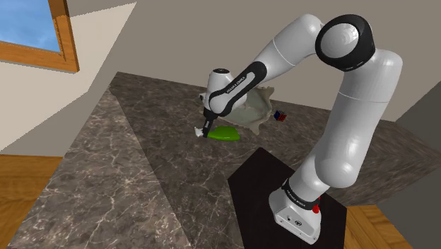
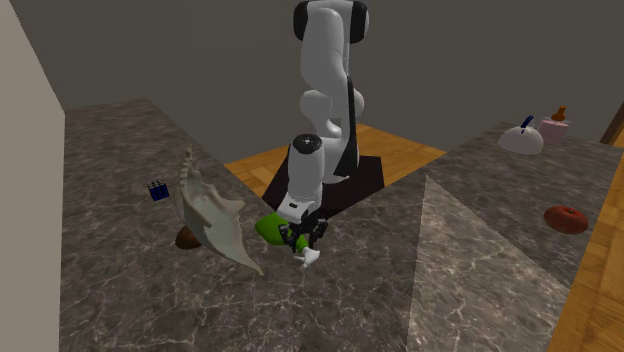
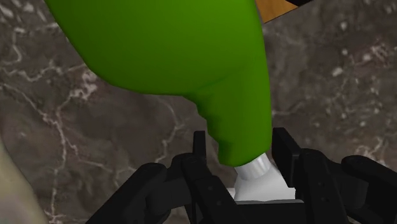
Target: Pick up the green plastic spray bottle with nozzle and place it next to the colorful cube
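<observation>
A green spray bottle lies on its side on the dark marble counter, its white nozzle pointing away from the stand. My gripper is down at the bottle's narrow neck, one black finger on each side, not yet closed on it. The colorful cube sits on the same counter beyond a crumpled pale object, apart from the bottle.
The crumpled pale grey object stands between bottle and cube, with a brown lump beside it. A second counter holds a white dome, a pink item and a red-brown ring. The black stand is close by.
</observation>
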Motion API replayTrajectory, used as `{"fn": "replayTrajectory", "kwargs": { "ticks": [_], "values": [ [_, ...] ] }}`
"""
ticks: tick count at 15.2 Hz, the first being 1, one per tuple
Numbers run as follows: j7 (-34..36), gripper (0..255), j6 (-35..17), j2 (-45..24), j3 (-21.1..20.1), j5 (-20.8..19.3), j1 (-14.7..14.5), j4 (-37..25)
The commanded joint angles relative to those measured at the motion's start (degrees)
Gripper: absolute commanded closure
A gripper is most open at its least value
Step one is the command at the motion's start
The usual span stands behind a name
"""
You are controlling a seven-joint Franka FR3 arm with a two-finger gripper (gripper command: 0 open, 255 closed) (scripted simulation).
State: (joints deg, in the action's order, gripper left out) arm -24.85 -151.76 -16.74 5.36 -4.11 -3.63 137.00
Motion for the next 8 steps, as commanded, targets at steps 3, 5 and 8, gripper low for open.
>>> {"fn": "replayTrajectory", "kwargs": {
  "ticks": [3, 5, 8],
  "values": [
    [0.0, 255, 2.1, 2.3, 0.1, -0.1, -0.1, 0.2],
    [0.0, 255, 3.6, 3.8, 0.1, -0.2, -0.1, 0.2],
    [-0.1, 255, 5.8, 5.9, 0.2, -0.3, -0.2, 0.2]
  ]
}}
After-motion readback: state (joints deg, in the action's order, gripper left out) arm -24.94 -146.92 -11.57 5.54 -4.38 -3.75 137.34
